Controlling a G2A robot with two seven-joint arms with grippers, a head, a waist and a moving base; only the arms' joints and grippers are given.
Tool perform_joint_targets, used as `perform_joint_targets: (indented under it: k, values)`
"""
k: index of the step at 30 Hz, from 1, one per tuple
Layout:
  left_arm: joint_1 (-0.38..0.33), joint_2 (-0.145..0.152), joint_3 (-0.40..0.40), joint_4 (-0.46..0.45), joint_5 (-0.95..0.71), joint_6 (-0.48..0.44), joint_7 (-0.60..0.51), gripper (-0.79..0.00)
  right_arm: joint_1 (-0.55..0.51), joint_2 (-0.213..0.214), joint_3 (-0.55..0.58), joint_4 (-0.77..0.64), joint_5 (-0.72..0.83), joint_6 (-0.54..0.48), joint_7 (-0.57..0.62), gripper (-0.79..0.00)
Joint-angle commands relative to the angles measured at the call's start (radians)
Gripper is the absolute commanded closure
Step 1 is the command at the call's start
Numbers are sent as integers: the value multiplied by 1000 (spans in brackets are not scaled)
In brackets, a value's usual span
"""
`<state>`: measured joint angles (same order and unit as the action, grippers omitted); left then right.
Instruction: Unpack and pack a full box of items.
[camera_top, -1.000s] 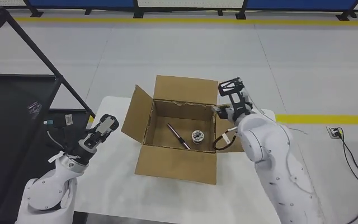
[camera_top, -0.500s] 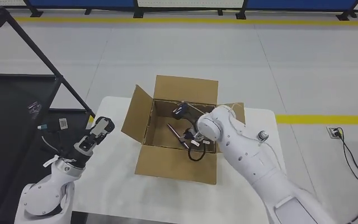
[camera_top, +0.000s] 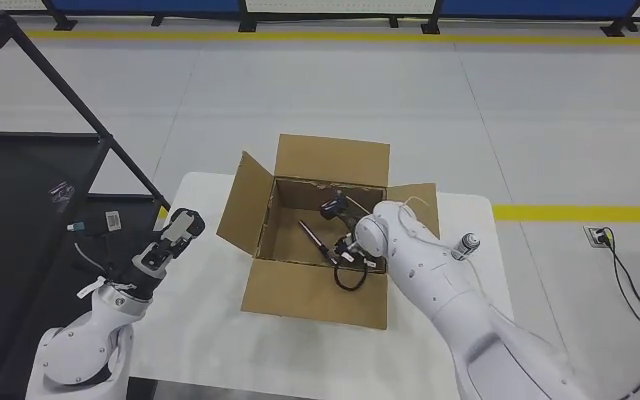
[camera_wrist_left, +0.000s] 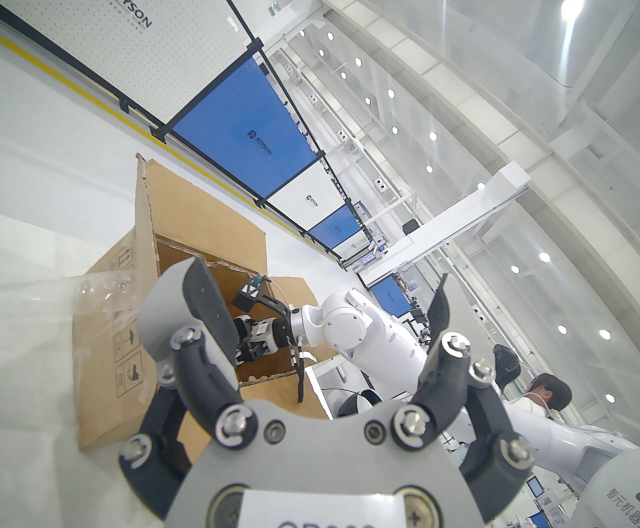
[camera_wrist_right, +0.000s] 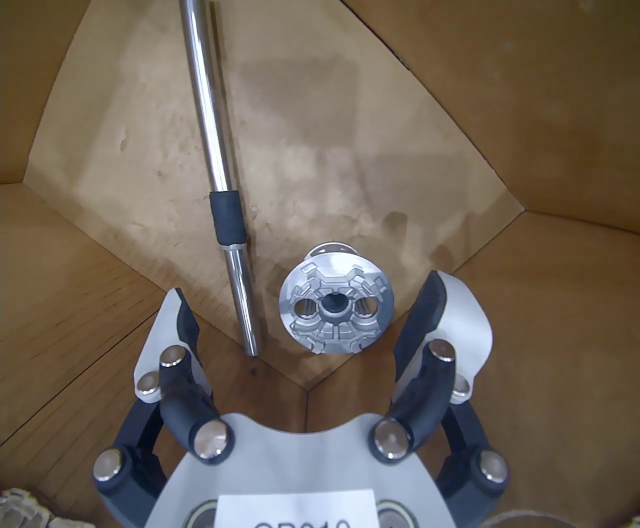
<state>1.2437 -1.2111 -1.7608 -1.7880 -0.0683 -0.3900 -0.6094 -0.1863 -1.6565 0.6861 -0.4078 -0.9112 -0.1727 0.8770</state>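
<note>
From where I stand the unpacking half looks well along. The cardboard box (camera_top: 315, 290) sits open in the middle of the table (camera_top: 200, 330), and I can make out just two things on its floor. One is a metal rod (camera_wrist_right: 220, 165) with a dark band, lying along a line from about 11 to 5 o'clock. The other is a round metal hub (camera_wrist_right: 336, 311) just beside the rod's near end, tucked toward a corner. A small cylinder (camera_top: 466, 243) stands on the table at 3 o'clock from the box, so I take it for a piece already lifted out.

The right hand (camera_wrist_right: 307, 305) hangs inside the box directly above the hub. Its fingers (camera_wrist_right: 422, 320) are spread wide to either side and grip nothing. The left hand (camera_wrist_left: 317, 290) hovers out at 9 o'clock from the box, also spread wide and empty.

The step in hand looks like picking the hub. I judge the next move calls for a straight drop, then closing across the flange. The fingers must clear the rod and the box wall, since the hub sits close to both.
</note>
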Motion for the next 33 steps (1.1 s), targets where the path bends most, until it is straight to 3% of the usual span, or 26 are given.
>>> perform_joint_targets:
  k: [1,2,4,6,7,10,18,24,29,33]
  values:
    - [0,0,0,0,0,0,0,-785,6,-10,-9,22,-10,19,2,-680]
    - [0,0,0,0,0,0,0,-785,8,-16,-13,29,-13,28,3,-662]
    - [0,0,0,0,0,0,0,-785,13,-25,-15,45,-8,23,-5,-376]
    - [0,0,0,0,0,0,0,-785,20,-33,-19,62,-14,31,-9,-286]
    - [0,0,0,0,0,0,0,-785,22,-37,-20,67,-13,31,-11,-172]
    - [0,0,0,0,0,0,0,-785,31,-46,-21,82,-13,24,-15,0]
    - [0,0,0,0,0,0,0,-785,61,-50,-7,71,-8,-18,-62,0]
    - [0,0,0,0,0,0,0,-785,72,-28,13,-26,-32,-43,-65,0]
    - [0,0,0,0,0,0,0,-785,22,12,48,-220,-76,-3,-24,0]
    - [0,0,0,0,0,0,0,-785,-74,71,122,-481,-146,43,43,0]
